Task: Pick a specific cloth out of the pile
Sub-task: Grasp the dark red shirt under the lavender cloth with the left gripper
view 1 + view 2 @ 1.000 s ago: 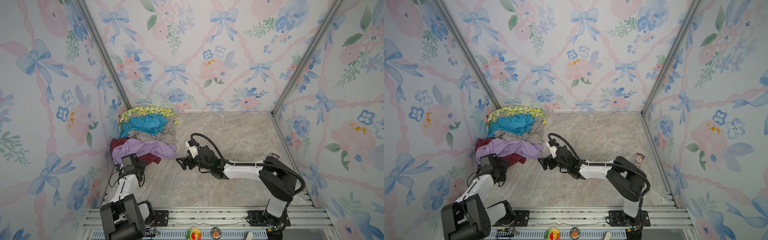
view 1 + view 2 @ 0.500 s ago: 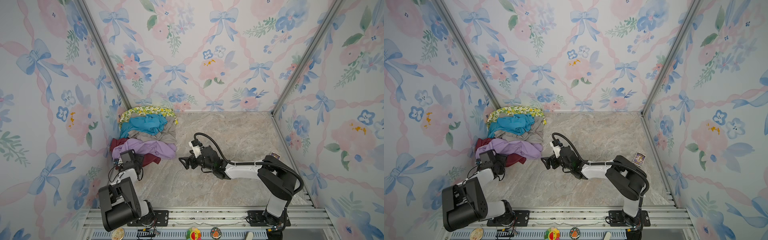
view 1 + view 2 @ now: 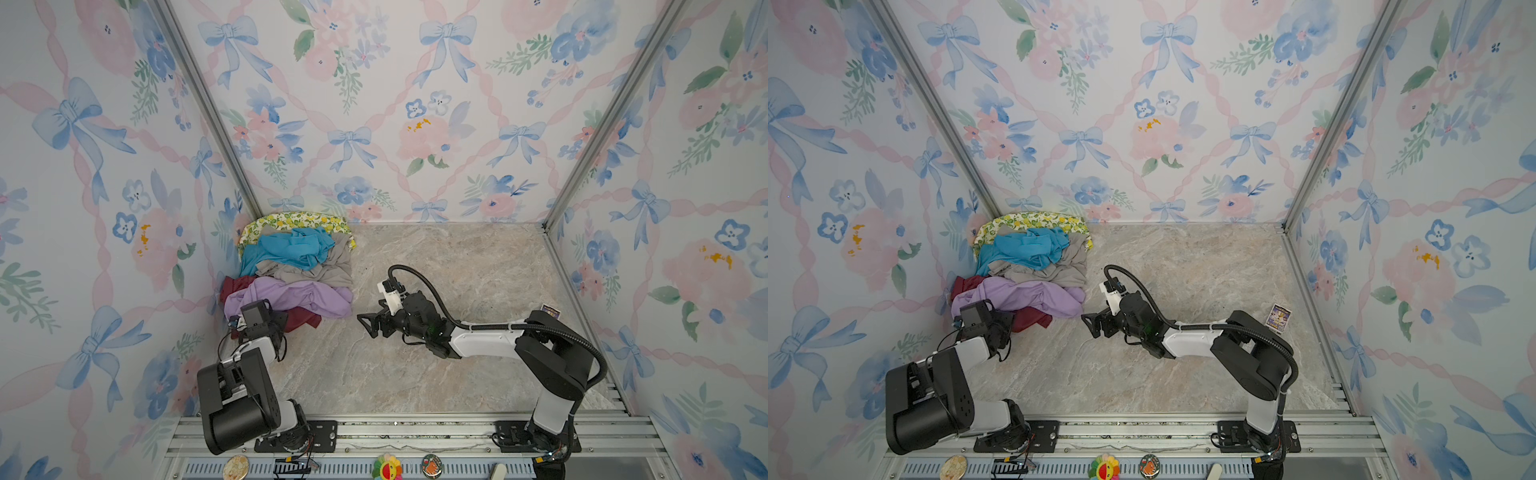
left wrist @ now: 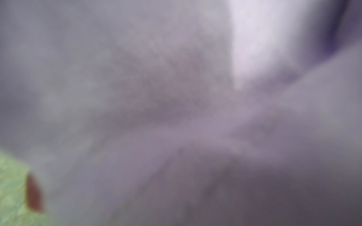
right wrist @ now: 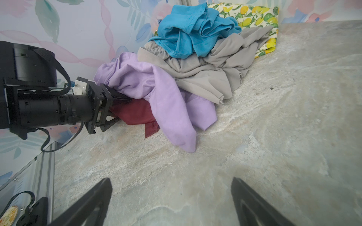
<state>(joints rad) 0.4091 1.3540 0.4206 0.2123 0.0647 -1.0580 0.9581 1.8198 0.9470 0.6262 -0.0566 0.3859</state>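
Right wrist view: I see the left gripper [image 5: 119,106] pushed into the near foot of the pile [image 5: 195,64], one finger above and one below a fold of the maroon cloth [image 5: 135,113]; the gap between them is partly open, and I cannot tell whether they already pinch the fabric
Maroon cloth, place: at the bottom of the pile, under the lavender cloth [image 5: 156,90]; in both top views it peeks out at the near edge [image 3: 301,318] and against the left wall
Right gripper: its fingers spread wide over bare tabletop [image 5: 274,117], well apart from the pile, holding nothing [image 5: 170,197]
Left wrist view: blurred lavender-grey fabric right against the lens; no use to me
Step in hand: I judge this the grasp on the maroon cloth, not yet secured
Next move: I would want the fingers clamped on maroon only, then a low pull toward the open table; the lavender cloth draped on top may drag along
Count: two arms; five cloths I can tell apart, one each of maroon, lavender, teal [image 5: 188,29], grey [image 5: 215,68], lemon-print [image 5: 254,15]
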